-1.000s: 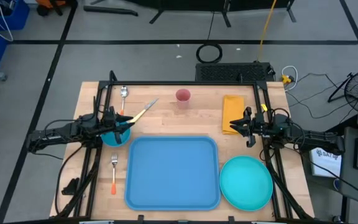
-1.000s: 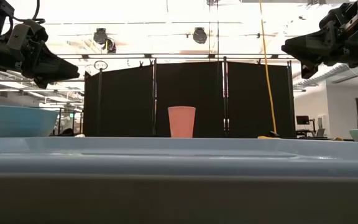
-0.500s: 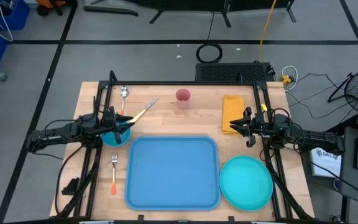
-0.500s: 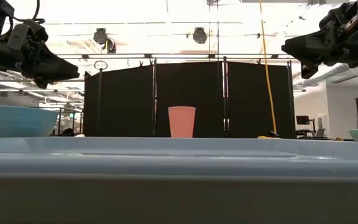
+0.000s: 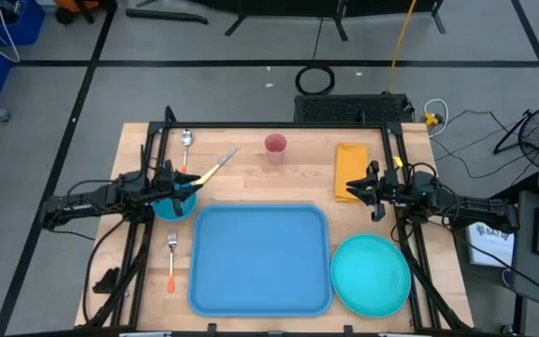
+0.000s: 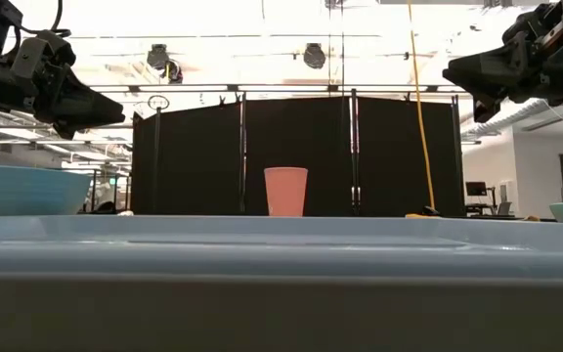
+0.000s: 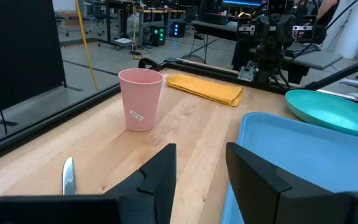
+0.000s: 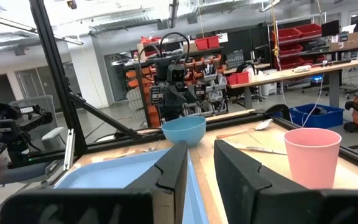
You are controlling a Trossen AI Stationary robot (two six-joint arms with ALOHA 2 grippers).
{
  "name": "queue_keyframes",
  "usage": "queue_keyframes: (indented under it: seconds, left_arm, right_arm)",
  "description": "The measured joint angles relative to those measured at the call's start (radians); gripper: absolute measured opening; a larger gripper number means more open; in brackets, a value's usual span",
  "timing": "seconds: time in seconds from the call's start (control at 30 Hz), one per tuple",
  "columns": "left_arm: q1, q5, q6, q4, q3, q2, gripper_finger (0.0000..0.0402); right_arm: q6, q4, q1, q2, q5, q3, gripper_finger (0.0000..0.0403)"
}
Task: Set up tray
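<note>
tray: large flat blue plastic rectangular tray (image 5: 260, 259), empty, on the wooden table (image 5: 251, 178), near edge, centre
left gripper (image 5: 195, 182): raised over blue bowl (image 5: 172, 203), fingers apart, holding nothing
right gripper (image 5: 351, 185): raised over yellow folded napkin (image 5: 350, 168), fingers parted, empty
plate: round turquoise plate (image 5: 371, 273), beside tray
</note>
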Motion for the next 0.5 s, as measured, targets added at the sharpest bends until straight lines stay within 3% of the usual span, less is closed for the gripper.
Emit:
queue_keyframes:
  seconds: [0.5]
  left_arm:
    - [0.000, -0.027, 0.002, 0.008, 0.000, 0.000, 0.0143]
  right_arm:
    - [-0.004, 0.077, 0.000, 0.003, 0.005, 0.000, 0.0071]
